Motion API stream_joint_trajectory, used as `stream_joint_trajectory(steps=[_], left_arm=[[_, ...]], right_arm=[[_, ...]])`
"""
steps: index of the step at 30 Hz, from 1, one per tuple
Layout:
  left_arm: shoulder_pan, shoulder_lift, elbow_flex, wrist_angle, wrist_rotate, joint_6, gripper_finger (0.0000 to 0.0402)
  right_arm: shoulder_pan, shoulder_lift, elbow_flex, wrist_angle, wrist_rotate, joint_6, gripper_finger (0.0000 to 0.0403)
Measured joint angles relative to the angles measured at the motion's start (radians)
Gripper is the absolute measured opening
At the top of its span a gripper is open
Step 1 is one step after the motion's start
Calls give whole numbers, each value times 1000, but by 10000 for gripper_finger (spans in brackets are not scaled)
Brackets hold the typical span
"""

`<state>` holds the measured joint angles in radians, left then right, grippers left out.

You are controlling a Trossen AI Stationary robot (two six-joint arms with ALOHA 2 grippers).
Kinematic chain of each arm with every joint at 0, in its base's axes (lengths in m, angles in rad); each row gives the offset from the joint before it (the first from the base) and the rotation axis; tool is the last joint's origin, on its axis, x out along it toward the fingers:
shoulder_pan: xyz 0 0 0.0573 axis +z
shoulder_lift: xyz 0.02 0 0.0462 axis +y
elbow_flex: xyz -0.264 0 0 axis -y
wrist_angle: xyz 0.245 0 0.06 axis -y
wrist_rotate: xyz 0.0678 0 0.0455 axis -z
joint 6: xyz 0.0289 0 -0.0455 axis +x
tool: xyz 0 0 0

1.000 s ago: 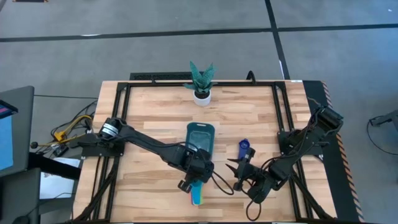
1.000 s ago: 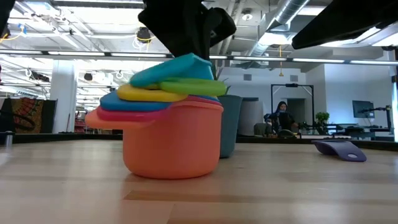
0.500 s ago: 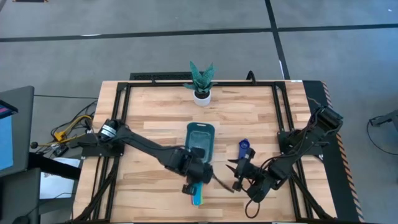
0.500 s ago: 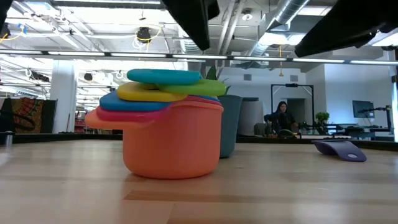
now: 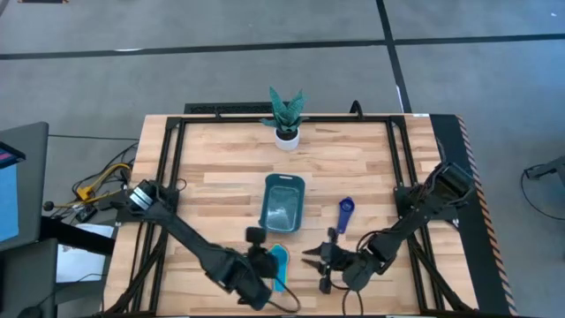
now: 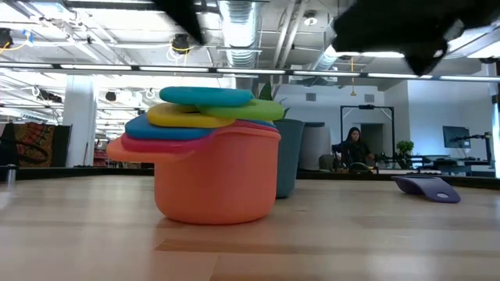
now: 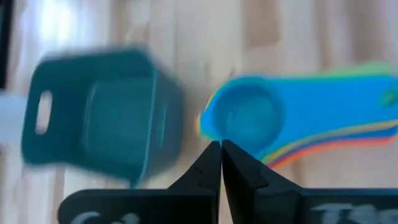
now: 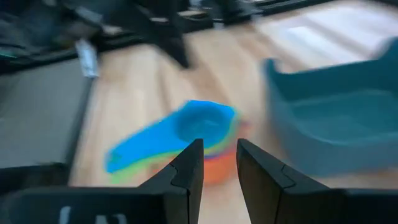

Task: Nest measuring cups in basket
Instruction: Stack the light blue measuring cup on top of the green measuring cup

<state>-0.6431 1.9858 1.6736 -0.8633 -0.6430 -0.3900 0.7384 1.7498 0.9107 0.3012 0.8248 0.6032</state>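
Note:
Near the table's front edge stands a stack of nested measuring cups (image 5: 279, 262), an orange one (image 6: 215, 176) at the bottom and a light blue one (image 7: 249, 118) on top. Just behind it sits the dark teal basket (image 5: 283, 203). A dark blue cup (image 5: 346, 212) lies alone to the basket's right. My left gripper (image 5: 263, 267) hovers shut just left of the stack, touching nothing. To the stack's right my right gripper (image 5: 314, 263) is open, its fingers (image 8: 186, 165) pointing at the stack (image 8: 199, 134) with nothing between them.
A small white pot with a green plant (image 5: 285, 122) stands at the table's far edge. Black frame rails (image 5: 177, 159) run along the left and right sides. Bare wood lies left of the basket and near the front left corner.
My left gripper has let go of the light blue cup, which was tilted and now lies level on top of the stack. It then drew back up and toward the table's near left. My right gripper has moved toward the near edge and closer to the stack.

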Motion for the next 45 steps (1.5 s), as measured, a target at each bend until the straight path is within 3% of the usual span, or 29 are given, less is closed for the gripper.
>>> stream_joint_trajectory(steps=[4, 8, 14, 19, 23, 32, 39, 45], left_arm=[[-43, -73, -177, 41, -84, -169, 1], [-88, -186, -385, 206, -162, -260, 0], [-131, -321, -699, 644, -244, -303, 0], [-137, -308, -870, 1040, -164, -265, 0], [-133, -266, -894, 1143, -113, -282, 0], [-110, -146, -820, 1176, -14, -308, 0], [-83, -117, -753, 1172, 86, -272, 0], [-75, -119, -738, 1171, 89, -240, 0]], right_arm=[[-19, 46, 20, 86, -114, -60, 120], [-23, 51, 47, 64, -123, -106, 120], [-43, -13, 54, 18, -127, -140, 120], [-63, -3, 55, 56, -193, -137, 118], [-65, 80, 53, 120, -253, -99, 103], [-55, 248, 53, 314, -359, -60, 47], [-90, 268, 54, 337, -382, -66, 17], [-128, 268, 54, 335, -438, -87, 22]])
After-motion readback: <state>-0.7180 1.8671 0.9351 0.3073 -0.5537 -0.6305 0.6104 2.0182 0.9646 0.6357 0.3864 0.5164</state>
